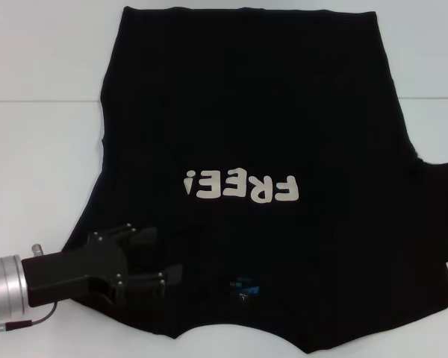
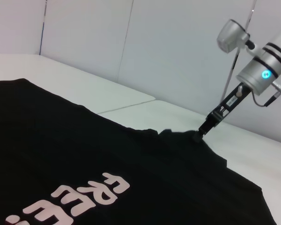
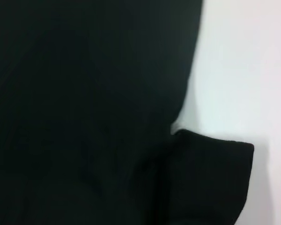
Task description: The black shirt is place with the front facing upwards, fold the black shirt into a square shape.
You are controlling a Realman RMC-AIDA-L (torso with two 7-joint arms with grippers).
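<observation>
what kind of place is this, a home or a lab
Probably a lab or test bench, not a home: a plain white table holds only the black shirt, bare white panel walls stand behind, and the left hand works over the shirt.

Matt black cloth shirt (image 1: 246, 112) on a smooth white table (image 1: 37, 149); left end effector (image 1: 153, 261) matt black.

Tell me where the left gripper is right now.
In the head view the left gripper sits low on the robot's left, fingers apart over the black shirt, beside the blue neck label.
</observation>
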